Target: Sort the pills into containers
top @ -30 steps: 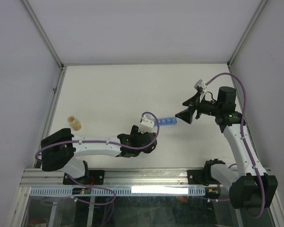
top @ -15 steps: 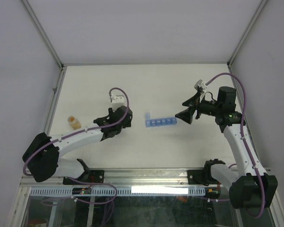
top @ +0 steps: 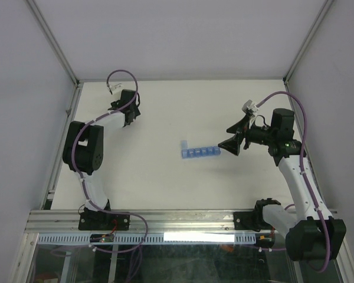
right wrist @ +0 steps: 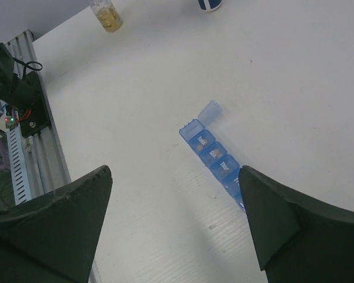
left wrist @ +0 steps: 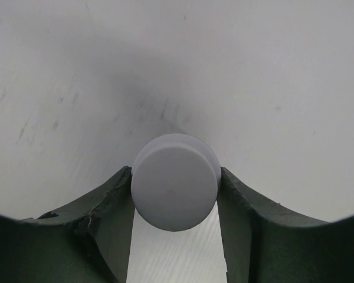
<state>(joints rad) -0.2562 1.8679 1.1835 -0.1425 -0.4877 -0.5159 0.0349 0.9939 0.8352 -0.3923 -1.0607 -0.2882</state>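
The blue pill-organiser strip [top: 199,152] lies mid-table, its left end lid standing open [right wrist: 210,110]. Small amber pills [right wrist: 204,143] show through its compartments. My right gripper [top: 231,143] hangs open and empty just right of the strip; in the right wrist view [right wrist: 174,171] its jaws stand wide apart, above the table beside the strip. My left gripper [top: 119,105] is stretched to the far left back corner. In the left wrist view [left wrist: 175,177] it is shut on a round white cap [left wrist: 174,183]. A small clear vial [right wrist: 109,15] holds an amber cluster.
The left arm's upper link [top: 82,146] stands over the spot near the left wall and hides the vial in the top view. The metal rail [top: 177,221] runs along the near edge. White walls close in the back and both sides.
My left arm has swung from beside the organiser across the table to the far back left corner. The vial is now hidden behind it in the top view. The right arm has not moved.
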